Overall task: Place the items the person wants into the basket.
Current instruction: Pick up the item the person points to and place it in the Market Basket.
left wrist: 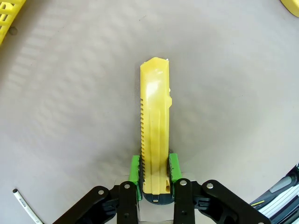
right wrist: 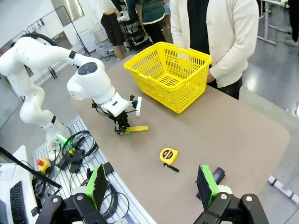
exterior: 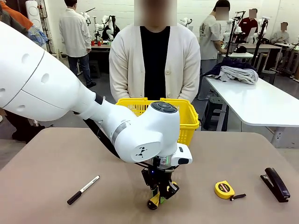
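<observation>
A yellow utility knife (left wrist: 155,130) lies on the table, and my left gripper (left wrist: 154,170) has its green pads pressed against both sides of the knife's near end. From the front, the left gripper (exterior: 159,191) points down at the knife (exterior: 154,201) near the table's front edge. The round yellow tape measure (exterior: 224,189) lies to the right of it. The yellow basket (exterior: 187,116) stands at the far edge in front of the person (exterior: 154,60). My right gripper (right wrist: 152,184) hangs open high above the table, nothing between its fingers.
A marker (exterior: 83,190) with a white barrel and black cap lies front left. A black stapler (exterior: 275,184) sits at the front right. The person's hands rest behind the basket. Bare tabletop lies between the knife and the basket.
</observation>
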### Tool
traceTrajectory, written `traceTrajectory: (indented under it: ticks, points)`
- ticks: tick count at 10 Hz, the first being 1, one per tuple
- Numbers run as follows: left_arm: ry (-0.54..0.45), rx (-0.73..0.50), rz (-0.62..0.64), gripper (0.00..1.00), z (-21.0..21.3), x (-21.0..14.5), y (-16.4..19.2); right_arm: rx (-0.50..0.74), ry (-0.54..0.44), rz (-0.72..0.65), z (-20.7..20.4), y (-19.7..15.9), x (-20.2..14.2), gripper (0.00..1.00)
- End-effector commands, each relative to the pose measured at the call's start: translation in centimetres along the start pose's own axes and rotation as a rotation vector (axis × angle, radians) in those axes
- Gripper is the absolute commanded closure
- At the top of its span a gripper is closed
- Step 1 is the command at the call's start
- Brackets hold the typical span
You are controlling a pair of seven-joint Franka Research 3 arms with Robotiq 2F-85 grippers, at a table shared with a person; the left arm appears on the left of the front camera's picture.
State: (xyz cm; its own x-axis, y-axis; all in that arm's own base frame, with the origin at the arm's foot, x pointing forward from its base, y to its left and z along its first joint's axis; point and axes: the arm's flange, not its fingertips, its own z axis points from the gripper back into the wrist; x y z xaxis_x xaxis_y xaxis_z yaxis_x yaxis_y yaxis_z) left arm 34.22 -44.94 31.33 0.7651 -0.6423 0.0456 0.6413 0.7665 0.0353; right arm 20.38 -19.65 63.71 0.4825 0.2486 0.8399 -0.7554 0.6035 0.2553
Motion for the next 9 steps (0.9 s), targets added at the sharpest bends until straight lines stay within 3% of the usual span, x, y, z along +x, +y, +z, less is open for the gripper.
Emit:
traceTrajectory:
  ticks: [1, 3, 7, 9]
  points:
    - [-0.018, 0.014, -0.022, 1.00, -0.1, 0.2, -0.1, 0.017, -0.023, 0.012, 0.0, 0.0, 0.2, 0.00]
    - [-0.024, 0.048, -0.041, 1.00, 2.2, -0.1, 0.1, 0.017, -0.023, 0.012, 0.0, 0.0, 0.2, 0.00]
    - [-0.059, 0.049, -0.196, 1.00, 19.7, -4.2, 1.7, 0.017, -0.023, 0.012, 0.0, 0.0, 0.2, 0.00]
    - [-0.117, 0.048, -0.205, 1.00, 25.7, -6.5, 2.7, 0.017, -0.023, 0.012, 0.0, 0.0, 0.2, 0.00]
